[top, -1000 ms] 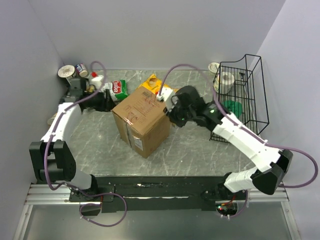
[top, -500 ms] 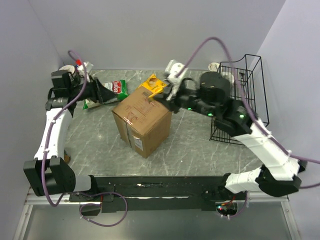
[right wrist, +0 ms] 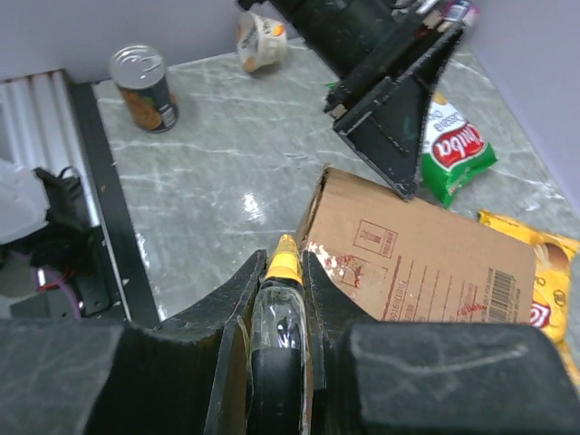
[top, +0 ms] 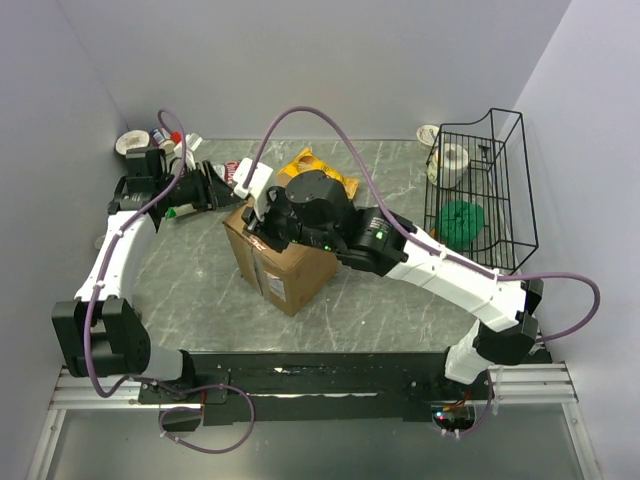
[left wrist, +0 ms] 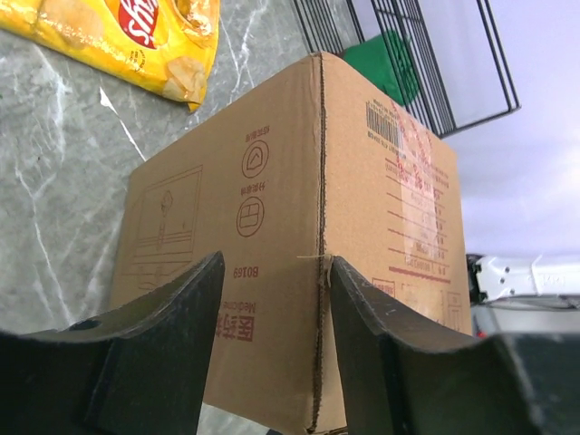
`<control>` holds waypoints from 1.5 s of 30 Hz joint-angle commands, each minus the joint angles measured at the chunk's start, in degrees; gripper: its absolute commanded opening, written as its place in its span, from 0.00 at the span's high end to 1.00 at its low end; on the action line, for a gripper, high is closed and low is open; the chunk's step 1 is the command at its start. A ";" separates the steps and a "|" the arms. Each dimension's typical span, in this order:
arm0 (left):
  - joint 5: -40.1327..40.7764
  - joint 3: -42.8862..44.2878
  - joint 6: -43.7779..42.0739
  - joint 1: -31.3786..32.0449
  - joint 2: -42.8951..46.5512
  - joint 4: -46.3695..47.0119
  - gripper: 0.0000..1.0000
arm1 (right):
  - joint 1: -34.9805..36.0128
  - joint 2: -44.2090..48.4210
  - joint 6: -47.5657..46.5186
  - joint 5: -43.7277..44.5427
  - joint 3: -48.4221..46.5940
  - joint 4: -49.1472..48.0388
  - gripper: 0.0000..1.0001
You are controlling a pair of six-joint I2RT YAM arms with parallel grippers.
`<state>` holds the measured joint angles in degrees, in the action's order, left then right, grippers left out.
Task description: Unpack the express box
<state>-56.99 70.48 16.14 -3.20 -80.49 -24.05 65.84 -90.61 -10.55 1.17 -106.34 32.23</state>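
The express box [top: 290, 275] is a brown carton with a printed label, standing shut at mid-table. My right arm reaches across its top. My right gripper [right wrist: 283, 258] is shut on a black tool with a yellow tip [right wrist: 285, 265], which points at the box's [right wrist: 426, 263] top edge near a corner. My left gripper [top: 226, 188] is at the box's far left side, and its fingers [left wrist: 172, 308] stand open, framing a top edge of the box [left wrist: 272, 181] without holding it.
A yellow chip bag [top: 322, 165] and a green snack bag [right wrist: 453, 149] lie behind the box. A black wire basket [top: 480, 190] holding a green item [top: 460, 220] stands at the right. A can [right wrist: 145, 86] and a cup [right wrist: 258, 36] sit at the left.
My right arm has swung left from the box's right side to across its top, still holding the tool. My left gripper lifted away, then came back to the box's far left side.
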 commanded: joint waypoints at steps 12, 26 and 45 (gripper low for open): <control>11.46 -8.07 8.90 0.48 6.74 1.73 0.49 | 3.94 1.75 -5.88 6.48 5.88 -12.36 1.00; 13.66 -8.95 9.17 0.48 6.48 1.99 0.49 | 5.96 0.17 -9.49 12.01 8.61 -16.67 1.00; 14.54 -9.83 10.23 0.48 6.57 2.61 0.49 | 6.93 -2.99 -8.96 15.53 7.55 -14.12 1.00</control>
<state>-47.86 62.78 28.08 -2.74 -73.32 -16.93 72.25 -93.21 -19.38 14.66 -97.80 19.84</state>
